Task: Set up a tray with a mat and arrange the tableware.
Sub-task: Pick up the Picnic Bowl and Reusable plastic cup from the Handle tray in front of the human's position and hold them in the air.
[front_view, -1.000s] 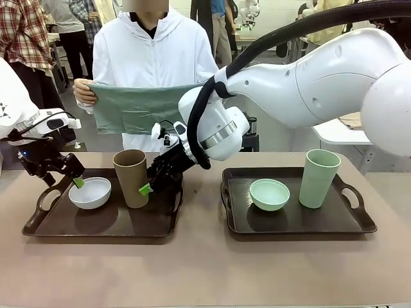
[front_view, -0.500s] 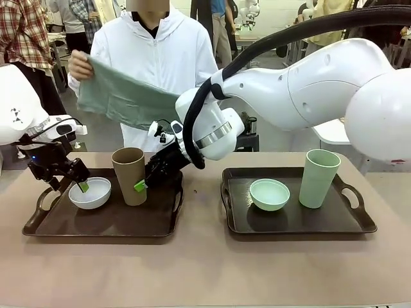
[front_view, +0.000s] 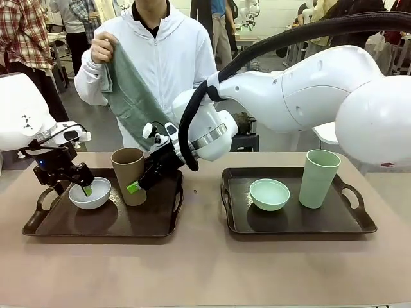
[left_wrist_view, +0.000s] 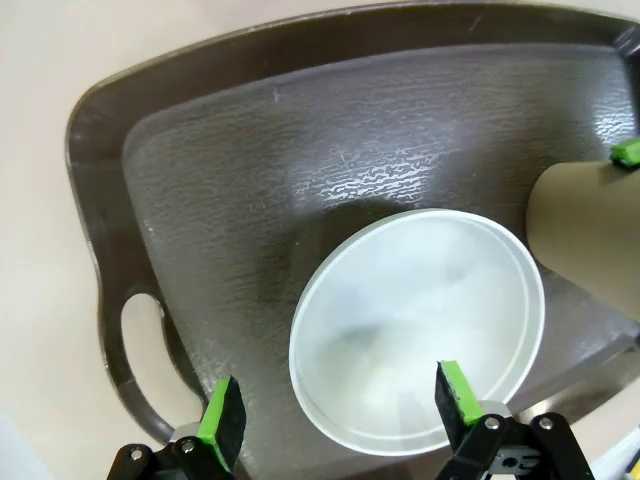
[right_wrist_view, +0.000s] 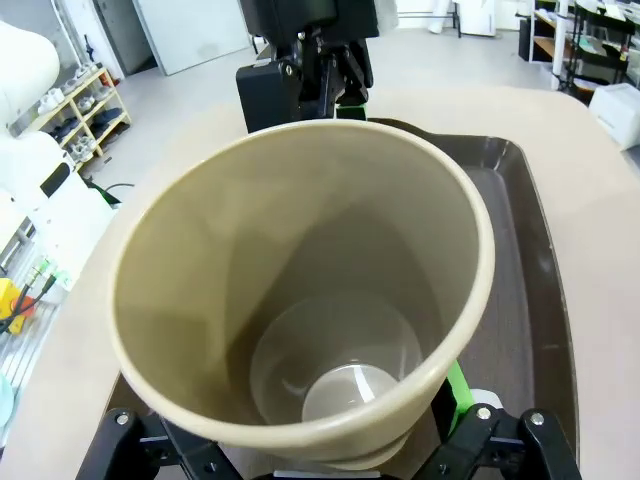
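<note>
Right end effector (front_view: 136, 185) half-hidden by cup (front_view: 128, 168)

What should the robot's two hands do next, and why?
Probably pinch shut. The open left gripper straddles the rim of the white bowl, the open right gripper flanks the tan cup, and the person holds up the green mat, likely meant for the tray beneath them.
</note>
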Robot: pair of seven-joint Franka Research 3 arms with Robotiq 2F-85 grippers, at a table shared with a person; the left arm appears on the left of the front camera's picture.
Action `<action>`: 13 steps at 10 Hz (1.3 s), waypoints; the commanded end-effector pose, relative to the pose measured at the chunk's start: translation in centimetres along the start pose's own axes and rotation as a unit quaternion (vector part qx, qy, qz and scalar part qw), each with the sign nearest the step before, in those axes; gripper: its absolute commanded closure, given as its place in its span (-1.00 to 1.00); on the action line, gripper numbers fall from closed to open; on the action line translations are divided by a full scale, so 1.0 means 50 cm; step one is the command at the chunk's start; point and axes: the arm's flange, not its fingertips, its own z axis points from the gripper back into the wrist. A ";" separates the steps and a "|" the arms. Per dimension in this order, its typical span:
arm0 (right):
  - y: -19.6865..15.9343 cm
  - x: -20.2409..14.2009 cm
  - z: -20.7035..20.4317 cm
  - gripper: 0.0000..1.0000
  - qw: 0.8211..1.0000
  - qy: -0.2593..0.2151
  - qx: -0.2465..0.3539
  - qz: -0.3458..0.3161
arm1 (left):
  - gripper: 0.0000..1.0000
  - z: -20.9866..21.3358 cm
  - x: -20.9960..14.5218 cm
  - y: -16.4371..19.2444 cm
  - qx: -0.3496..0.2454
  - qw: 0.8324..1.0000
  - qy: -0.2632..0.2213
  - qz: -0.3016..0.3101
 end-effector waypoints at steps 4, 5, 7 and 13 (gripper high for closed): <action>-0.014 0.006 -0.016 0.19 1.000 0.027 0.010 0.006 | 0.19 -0.015 0.023 0.007 0.005 0.999 -0.017 0.027; -0.015 0.003 -0.017 1.00 1.000 0.028 0.010 0.008 | 1.00 -0.010 0.022 0.005 0.011 0.999 -0.025 0.025; -0.013 0.002 -0.013 0.51 0.999 0.032 0.008 0.005 | 1.00 -0.002 0.018 0.002 0.019 0.999 -0.025 0.022; -0.008 0.005 0.005 1.00 1.000 0.025 0.001 -0.002 | 1.00 -0.001 0.016 0.000 0.029 0.999 -0.010 0.024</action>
